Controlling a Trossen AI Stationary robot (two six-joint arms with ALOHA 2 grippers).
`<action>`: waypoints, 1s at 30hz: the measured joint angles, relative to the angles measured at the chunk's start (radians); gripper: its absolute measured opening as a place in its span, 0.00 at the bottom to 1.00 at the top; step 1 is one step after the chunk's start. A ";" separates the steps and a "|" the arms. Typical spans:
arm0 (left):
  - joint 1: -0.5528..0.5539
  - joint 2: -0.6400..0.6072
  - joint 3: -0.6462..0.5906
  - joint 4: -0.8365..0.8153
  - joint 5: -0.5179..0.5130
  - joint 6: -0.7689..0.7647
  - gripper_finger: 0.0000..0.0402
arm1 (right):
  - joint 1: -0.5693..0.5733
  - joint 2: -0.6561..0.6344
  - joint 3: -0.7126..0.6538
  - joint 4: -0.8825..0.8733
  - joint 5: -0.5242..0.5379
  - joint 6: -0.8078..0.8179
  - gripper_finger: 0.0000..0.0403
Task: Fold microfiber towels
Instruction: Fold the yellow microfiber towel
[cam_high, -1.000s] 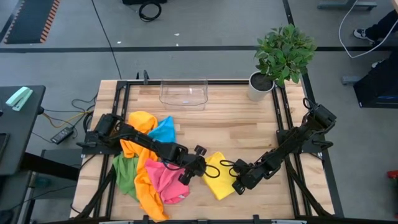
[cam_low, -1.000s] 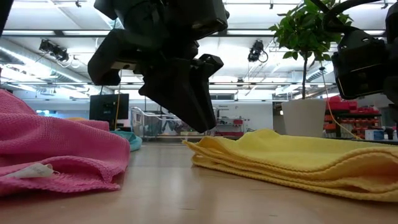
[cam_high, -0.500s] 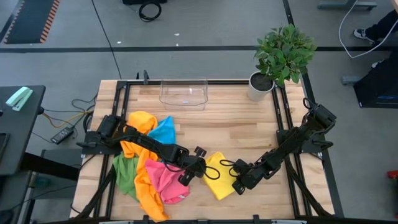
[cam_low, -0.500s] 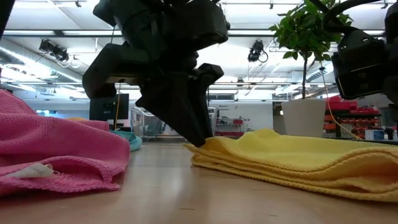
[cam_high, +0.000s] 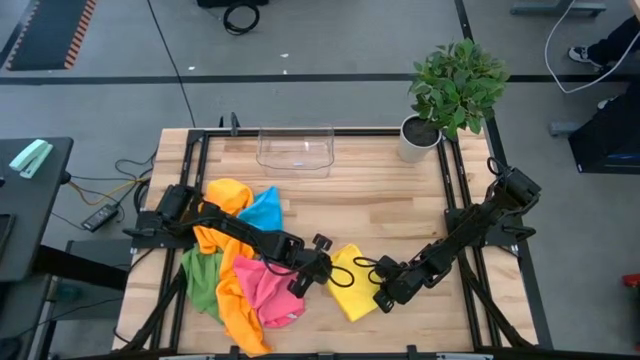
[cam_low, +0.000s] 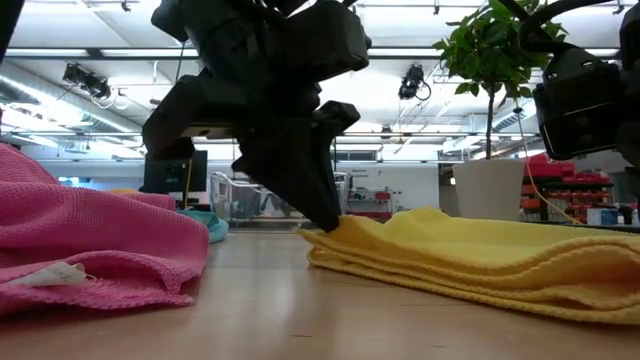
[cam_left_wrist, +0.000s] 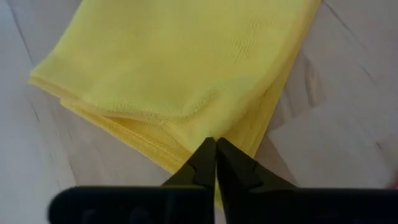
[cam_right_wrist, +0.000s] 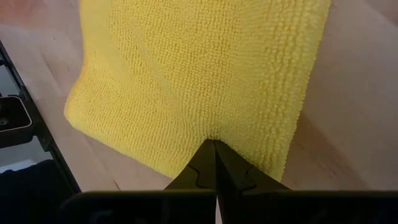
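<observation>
Both arms are extended low toward table centre; the left gripper (cam_left_wrist: 215, 151) and right gripper (cam_right_wrist: 214, 152) are closed.

Yellow towel (cam_high: 352, 281); pink towel (cam_high: 268, 290), orange towel (cam_high: 232, 300), green towel (cam_high: 201, 278), blue towel (cam_high: 264, 211).

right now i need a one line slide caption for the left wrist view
Left gripper shut on the edge of the folded yellow towel lying on the wooden table.

Bright, even light from ceiling strips above the potted plant (cam_low: 492, 60); the fingers (cam_low: 300, 170) before it are backlit, nearly black, with soft shadows.
</observation>
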 joint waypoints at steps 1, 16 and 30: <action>-0.001 0.000 0.000 0.001 0.000 0.000 0.02 | 0.000 0.000 0.000 0.000 0.000 0.000 0.00; -0.036 0.000 0.181 -0.204 -0.104 0.080 0.02 | -0.015 0.000 0.000 0.000 -0.004 -0.005 0.00; -0.021 -0.001 0.206 -0.377 -0.078 0.034 0.05 | -0.042 0.000 0.000 0.001 -0.024 -0.013 0.00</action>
